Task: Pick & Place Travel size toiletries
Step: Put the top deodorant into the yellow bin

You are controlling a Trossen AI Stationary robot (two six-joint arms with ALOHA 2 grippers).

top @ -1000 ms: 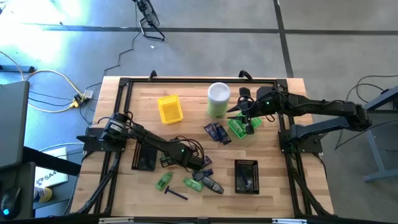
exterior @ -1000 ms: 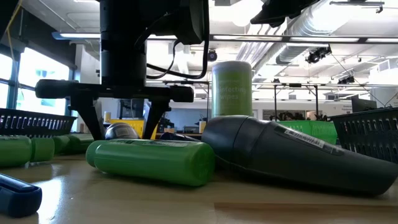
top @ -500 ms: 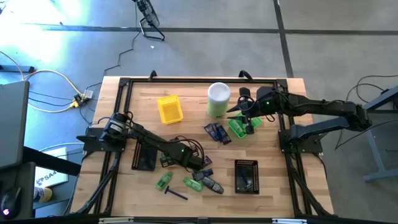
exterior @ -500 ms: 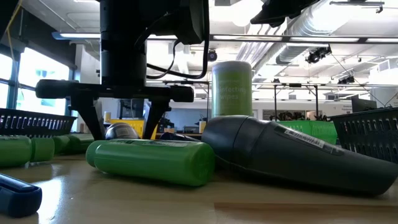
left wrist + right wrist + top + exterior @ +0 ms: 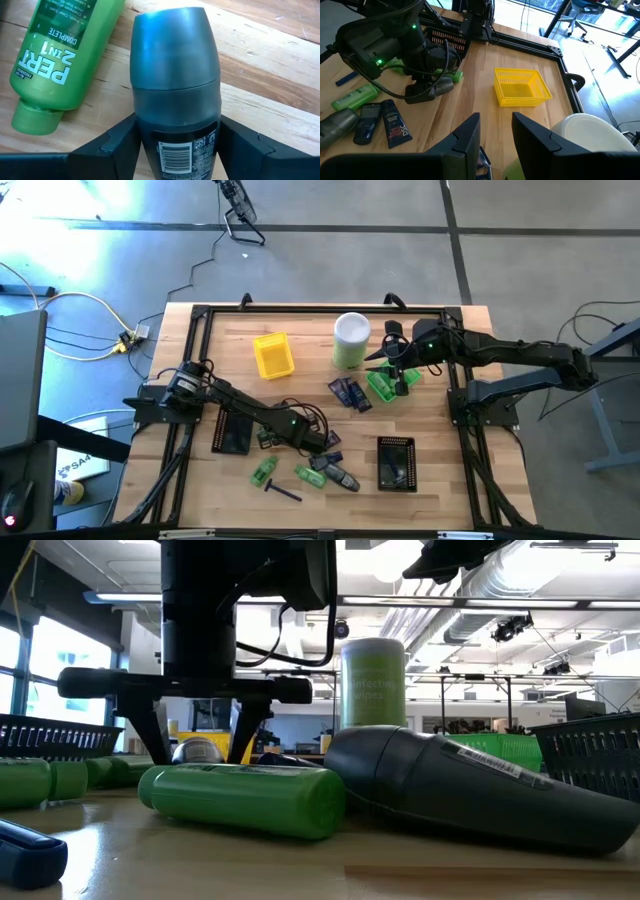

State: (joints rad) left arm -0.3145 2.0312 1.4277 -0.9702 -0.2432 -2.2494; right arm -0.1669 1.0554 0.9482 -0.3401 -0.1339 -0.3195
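**Left wrist view: grey roll-on lies between the jaws**

The bright green plastic shampoo bottle (image 5: 60,55) lies flat on the wooden table (image 5: 280,85), cap end towards the camera. Just beside it, the dark grey oval roll-on stick (image 5: 175,85) lies lengthwise between the left gripper (image 5: 177,150) fingers, domed end pointing away; the jaws flank it, contact unclear. In the high view, the right gripper (image 5: 398,376) hangs over the green mesh tray (image 5: 381,386), jaws slightly parted, holding nothing visible.
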